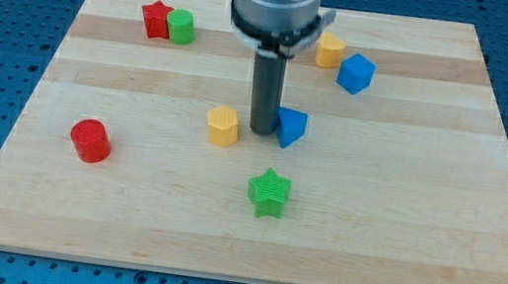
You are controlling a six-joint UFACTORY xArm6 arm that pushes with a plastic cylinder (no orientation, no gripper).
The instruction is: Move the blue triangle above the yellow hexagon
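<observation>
The blue triangle (291, 127) lies near the board's middle. The yellow hexagon (222, 125) lies to its left at about the same height. My tip (263, 130) stands between the two, touching or almost touching the triangle's left side, a short gap from the hexagon.
A red star (156, 20) and a green cylinder (182, 26) sit together at the top left. A yellow block (329, 49) and a blue cube (355, 73) sit at the top right. A red cylinder (91, 140) is at the left, a green star (270, 192) below the middle. The wooden board (420, 235) ends on all sides.
</observation>
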